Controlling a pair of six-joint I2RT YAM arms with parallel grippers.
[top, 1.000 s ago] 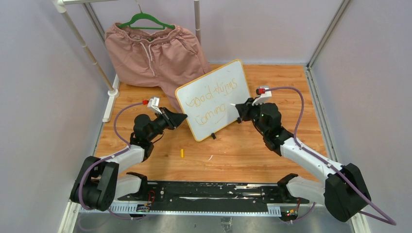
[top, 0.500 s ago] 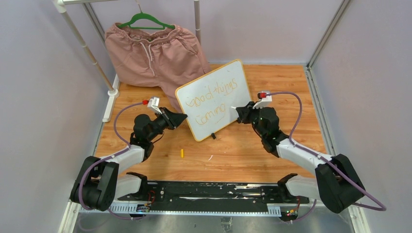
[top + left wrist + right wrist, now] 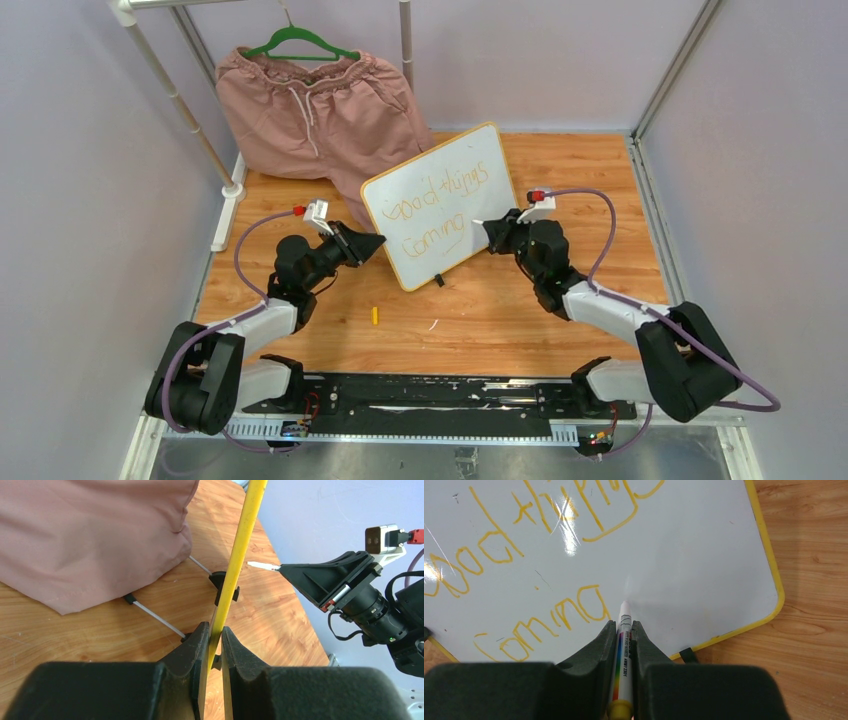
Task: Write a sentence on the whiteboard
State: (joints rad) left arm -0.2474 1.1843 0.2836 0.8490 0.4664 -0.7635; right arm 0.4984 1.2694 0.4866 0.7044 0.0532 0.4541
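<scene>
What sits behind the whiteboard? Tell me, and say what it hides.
Pink shorts lie behind the whiteboard; its thin metal props rest on the wooden table. The whiteboard covers the shorts' lower edge.

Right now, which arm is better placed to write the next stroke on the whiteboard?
Right. The right end effector grips the marker, tip pointing at the whiteboard just beside the sentence. The left end effector is clamped on the board's yellow frame, apparently steadying it.
</scene>
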